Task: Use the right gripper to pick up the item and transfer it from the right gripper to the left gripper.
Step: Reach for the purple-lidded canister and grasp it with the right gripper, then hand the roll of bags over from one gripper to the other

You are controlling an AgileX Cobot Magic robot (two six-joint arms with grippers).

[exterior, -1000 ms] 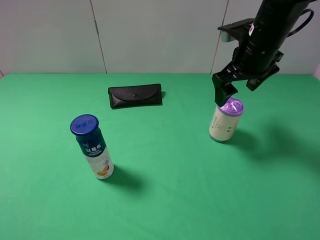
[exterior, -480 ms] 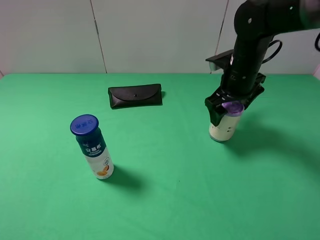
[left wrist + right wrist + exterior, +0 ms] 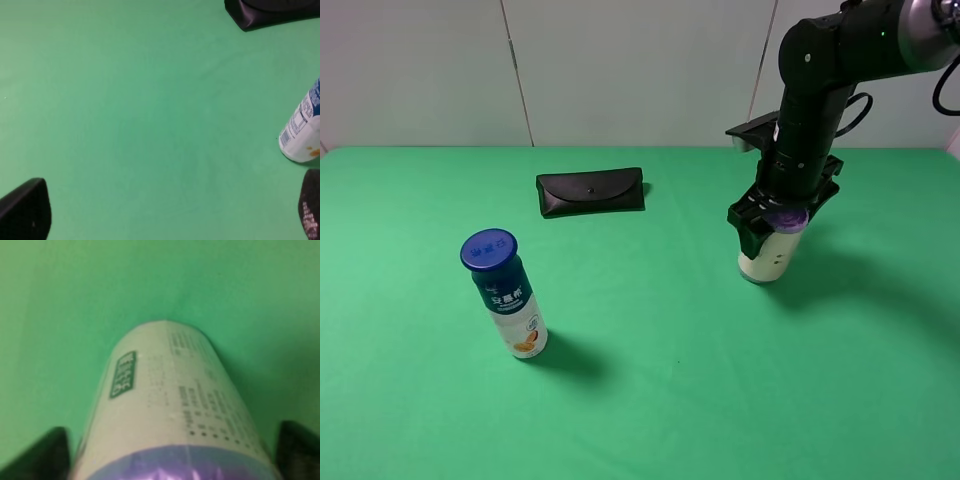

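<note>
Standing upright on the right side of the green table (image 3: 650, 420), the cream pot (image 3: 766, 260) is sitting directly under the right gripper (image 3: 772, 222), and that is the relation everything is turning on. The pot's long axis is running straight up and down and its purple foil top is facing the ceiling. The gripper is reaching down along that same line, so its fingers (image 3: 744, 224) are straddling the upper part of the pot, one to its left and one to its right. In the right wrist camera the pot (image 3: 170, 405) is filling the space between the two dark fingers (image 3: 42, 455), with the purple rim nearest the lens and the printed side running away toward the cloth. The jaws are looking spread rather than clamped, flanking the pot closely, though the blur is keeping me from saying whether either one is touching it. The left gripper (image 3: 165, 212) is not showing in the high view. Its own camera shows it hanging spread wide with nothing between its tips, over the green cloth, with the blue-capped bottle (image 3: 301, 135) just beside it and a corner of the black case (image 3: 270, 12) farther off. So the right arm is by far the nearer one, and I am guessing a squeeze across the pot's width is what is wanted next.
</note>
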